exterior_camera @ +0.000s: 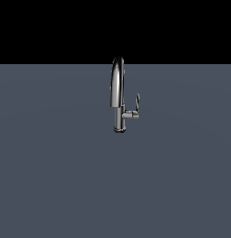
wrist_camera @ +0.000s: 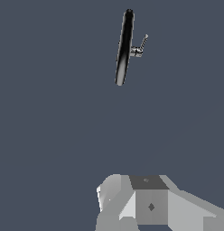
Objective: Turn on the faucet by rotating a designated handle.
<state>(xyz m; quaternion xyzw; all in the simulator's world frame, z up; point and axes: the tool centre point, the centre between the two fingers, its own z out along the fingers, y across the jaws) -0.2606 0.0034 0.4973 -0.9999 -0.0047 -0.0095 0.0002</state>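
From my remote seat this reads as no real room at all: it is a bare simulated scene. A flat, uniform slate-grey ground [exterior_camera: 52,186] fills the exterior view up to a straight horizon, and above it I see only solid black (no texture or shading in it). The single furnishing is a chrome faucet [exterior_camera: 118,93] with a side handle [exterior_camera: 135,109], standing directly on that ground, which hints at a kitchen or bathroom fixture. In the wrist view the same grey plane lies under blocky, faceted grey-white robot parts [wrist_camera: 150,203], typical of a renderer.
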